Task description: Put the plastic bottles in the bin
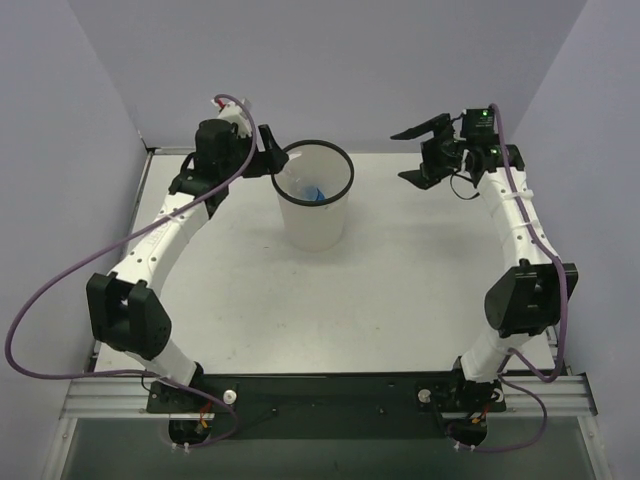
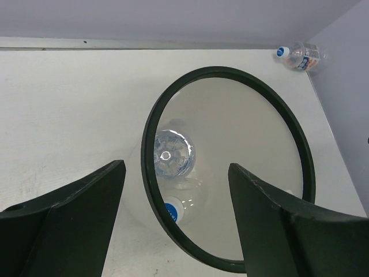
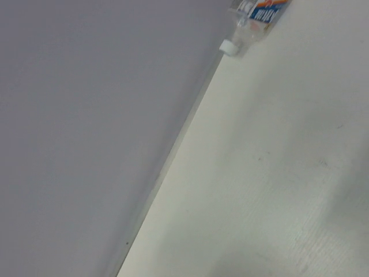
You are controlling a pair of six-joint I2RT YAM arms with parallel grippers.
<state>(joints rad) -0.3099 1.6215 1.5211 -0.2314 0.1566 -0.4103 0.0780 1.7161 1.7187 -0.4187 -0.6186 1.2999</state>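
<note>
**Position of components.** The bin [image 1: 315,232] stood upright near the far middle of the table [image 1: 400,300], within reach of both arms. The left gripper [image 2: 176,167] hung just above the bin's black rim, its jaws spread apart and holding nothing. This placement suits a drop into the open mouth.

**Contents of the bin.** Two plastic bottles lay at the bottom. One clear bottle [image 2: 170,154] was seen base-on. Of the second bottle [image 2: 172,210], little more than a blue-and-white cap showed. A patch of blue was also visible inside the bin from above.

**Outstanding item.** The orange-and-white-labelled bottle [image 3: 256,14] lay on its side on the table in the far right corner, against the wall [image 3: 86,115] and well apart from the bin. The right gripper [image 1: 398,158] was raised near that corner, released and empty. It appeared to be oriented toward the bin, away from this bottle. The task was judged two-thirds complete.

**Markings.** The label carried blue lettering on white with an orange band. The text was too blurred to read.
</note>
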